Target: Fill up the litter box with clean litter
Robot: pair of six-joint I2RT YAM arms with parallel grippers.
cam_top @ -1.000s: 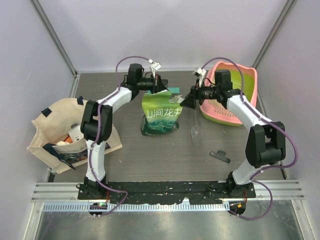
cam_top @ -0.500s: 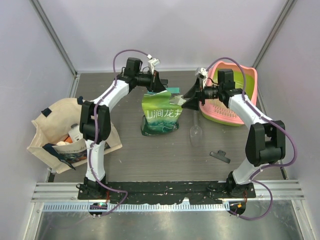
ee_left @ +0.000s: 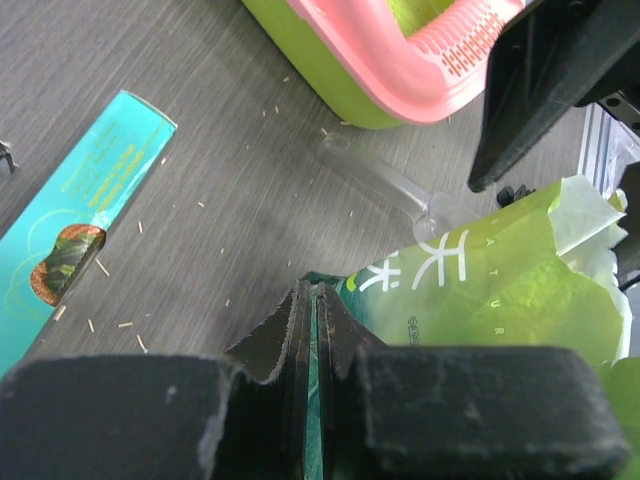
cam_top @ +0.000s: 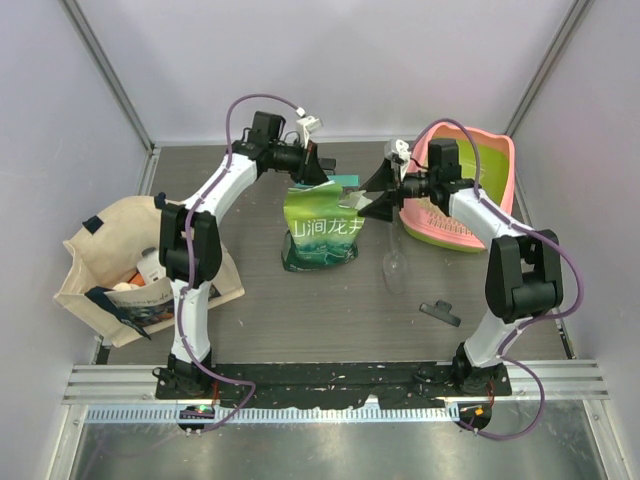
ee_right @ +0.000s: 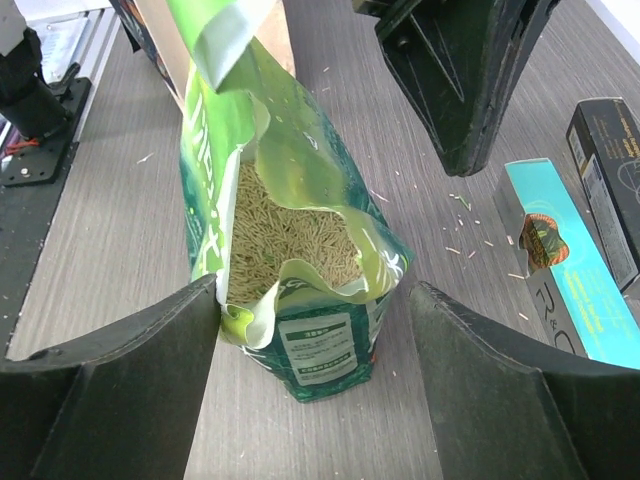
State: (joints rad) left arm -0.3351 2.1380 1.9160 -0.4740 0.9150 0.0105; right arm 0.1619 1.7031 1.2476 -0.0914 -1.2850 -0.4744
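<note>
Ahead of spread right pincer (ee_right: pixel 315 292), clean litter (ee_right: pixel 285 235) inside bag (ee_right: pixel 322 352)

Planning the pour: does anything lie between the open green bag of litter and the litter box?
Yes. The clear scoop lies on the table in the gap between the green bag and the litter box, close to the box. The right gripper, jaws open, also reaches across that gap to the bag.
</note>
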